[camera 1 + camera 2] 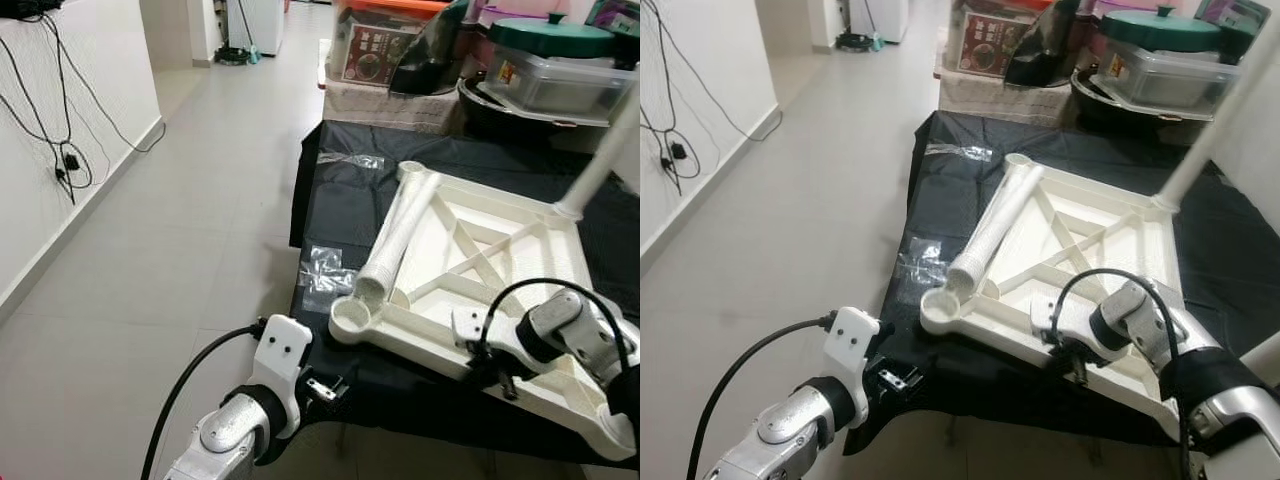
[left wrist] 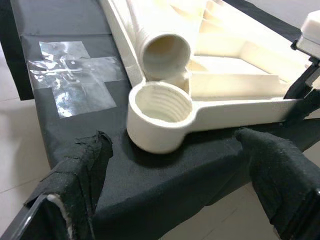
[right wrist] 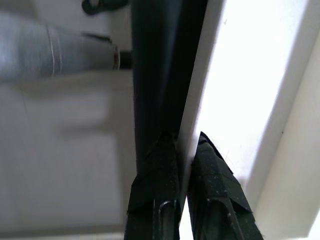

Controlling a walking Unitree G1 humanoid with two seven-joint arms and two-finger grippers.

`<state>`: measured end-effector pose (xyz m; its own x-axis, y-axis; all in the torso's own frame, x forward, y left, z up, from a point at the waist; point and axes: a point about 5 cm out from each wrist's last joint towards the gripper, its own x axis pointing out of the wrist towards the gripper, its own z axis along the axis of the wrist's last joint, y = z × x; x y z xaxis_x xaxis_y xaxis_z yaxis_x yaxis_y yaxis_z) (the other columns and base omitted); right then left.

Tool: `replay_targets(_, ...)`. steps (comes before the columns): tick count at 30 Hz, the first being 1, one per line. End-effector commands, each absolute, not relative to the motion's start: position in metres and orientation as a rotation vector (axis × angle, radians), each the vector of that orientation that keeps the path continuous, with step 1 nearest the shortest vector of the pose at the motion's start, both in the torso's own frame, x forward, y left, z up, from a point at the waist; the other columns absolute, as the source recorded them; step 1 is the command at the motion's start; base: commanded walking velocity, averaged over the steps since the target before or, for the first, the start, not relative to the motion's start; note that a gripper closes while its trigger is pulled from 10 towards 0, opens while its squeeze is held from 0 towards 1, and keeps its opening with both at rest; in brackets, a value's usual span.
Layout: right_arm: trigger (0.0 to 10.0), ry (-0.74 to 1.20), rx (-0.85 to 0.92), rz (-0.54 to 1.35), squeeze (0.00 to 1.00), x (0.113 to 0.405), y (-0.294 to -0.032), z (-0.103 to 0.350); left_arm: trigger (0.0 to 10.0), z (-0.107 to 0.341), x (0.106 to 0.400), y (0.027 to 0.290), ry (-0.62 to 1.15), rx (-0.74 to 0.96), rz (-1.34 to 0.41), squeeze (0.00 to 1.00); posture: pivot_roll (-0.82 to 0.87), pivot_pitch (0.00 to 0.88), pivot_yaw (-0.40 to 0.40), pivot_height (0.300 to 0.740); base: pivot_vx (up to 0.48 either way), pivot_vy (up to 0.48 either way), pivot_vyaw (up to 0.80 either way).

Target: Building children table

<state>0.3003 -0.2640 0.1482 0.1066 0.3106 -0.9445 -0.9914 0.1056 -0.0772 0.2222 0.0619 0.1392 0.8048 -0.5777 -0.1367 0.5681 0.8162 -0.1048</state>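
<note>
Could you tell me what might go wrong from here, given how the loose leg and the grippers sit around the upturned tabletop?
1. The loose leg tube lies unsecured along the tabletop frame, its end beside the threaded socket; a nudge could roll it off.
2. The right gripper pinches only the frame's thin edge rib, so it may slip.
3. The socket corner sits near the edge of the black-covered table, where the open left gripper could push it over.
</note>
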Motion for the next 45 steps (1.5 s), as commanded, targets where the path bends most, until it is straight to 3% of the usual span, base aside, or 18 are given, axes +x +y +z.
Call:
replay_targets(1,0.0,0.907,-1.079,1.295,0.00,0.300,-0.260,0.153,10.0,0.137,0.222,0.060,0.180,-0.061,-0.623,0.00,0.08,0.045,-0.131,0.740,0.000,0.000,0.00)
replay_targets(14,0.0,0.803,-1.281,1.306,0.00,0.306,-0.266,0.152,10.0,0.137,0.221,0.059,0.184,-0.061,-0.625,0.00,0.08,0.041,-0.135,0.740,0.000,0.000,0.00)
replay_targets(21,0.0,0.940,-1.461,1.201,0.00,0.310,-0.299,0.161,10.0,0.135,0.221,0.060,0.189,-0.056,-0.625,0.00,0.08,0.028,-0.137,0.740,0.000,0.000,0.00)
replay_targets(22,4.0,0.946,-1.459,1.185,0.00,0.311,-0.301,0.162,10.0,0.135,0.221,0.060,0.190,-0.057,-0.625,0.00,0.08,0.026,-0.138,0.740,0.000,0.000,0.00)
replay_targets(23,4.0,0.946,-1.456,1.176,0.00,0.311,-0.301,0.162,10.0,0.135,0.221,0.060,0.190,-0.057,-0.625,0.00,0.08,0.026,-0.138,0.740,0.000,0.000,0.00)
replay_targets(24,10.0,0.943,-1.438,1.172,0.00,0.312,-0.301,0.161,10.0,0.134,0.221,0.060,0.190,-0.057,-0.624,0.00,0.08,0.024,-0.135,0.740,0.000,0.000,0.00)
replay_targets(26,10.0,0.940,-1.426,1.170,0.00,0.312,-0.301,0.161,10.0,0.134,0.221,0.060,0.190,-0.056,-0.624,0.00,0.08,0.024,-0.135,0.740,0.000,0.000,0.00)
replay_targets(27,10.0,0.925,-1.403,1.179,0.23,0.312,-0.298,0.160,10.0,0.134,0.221,0.059,0.190,-0.055,-0.625,0.00,0.08,0.022,-0.134,0.740,0.000,0.000,0.00)
replay_targets(28,10.0,0.925,-1.403,1.179,0.23,0.312,-0.298,0.160,10.0,0.134,0.221,0.059,0.190,-0.055,-0.625,0.00,0.08,0.022,-0.134,0.740,0.000,0.000,0.00)
replay_targets(29,10.0,0.905,-1.387,1.183,0.97,0.313,-0.296,0.159,10.0,0.134,0.221,0.059,0.190,-0.054,-0.625,0.00,0.08,0.022,-0.134,0.740,0.000,0.000,0.00)
replay_targets(31,10.0,0.888,-1.369,1.182,1.00,0.315,-0.294,0.158,10.0,0.134,0.221,0.059,0.190,-0.054,-0.626,0.00,0.08,0.022,-0.134,0.740,0.000,0.000,0.00)
replay_targets(37,10.0,0.862,-1.355,1.181,1.00,0.317,-0.292,0.160,10.0,0.134,0.221,0.059,0.191,-0.053,-0.628,0.00,0.08,0.019,-0.128,0.740,0.000,0.000,0.00)
replay_targets(38,10.0,0.852,-1.349,1.178,0.00,0.318,-0.293,0.164,10.0,0.134,0.222,0.059,0.192,-0.053,-0.628,0.00,0.08,0.019,-0.130,0.740,0.000,0.000,0.00)
replay_targets(45,10.0,0.812,-1.251,1.219,0.00,0.314,-0.295,0.188,10.0,0.133,0.225,0.059,0.192,-0.051,-0.626,0.00,0.08,0.007,-0.122,0.740,0.000,0.000,0.00)
